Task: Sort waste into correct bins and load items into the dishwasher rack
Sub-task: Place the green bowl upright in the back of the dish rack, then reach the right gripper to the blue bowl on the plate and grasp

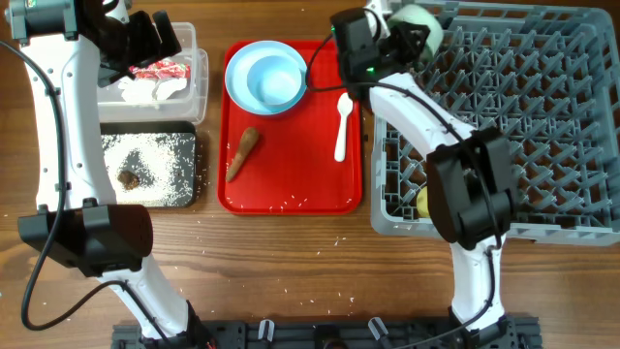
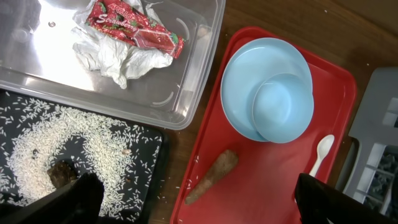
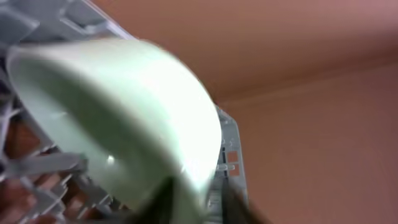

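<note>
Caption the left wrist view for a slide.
Wrapper and tissue in the tub; rice on the black tray; stick, spoon and plate with bowl on the red tray.

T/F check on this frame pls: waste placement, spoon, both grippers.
1. The wrapper lies in the clear tub. True.
2. The root stick is in the clear tub too. False: it lies on the red tray.
3. The right gripper is letting go of a pale bowl over the rack. True.
4. The spoon is in the rack. False: it lies on the red tray, beside the plate.
5. The left gripper is shut. False: its fingers stand wide apart, holding nothing.
</note>
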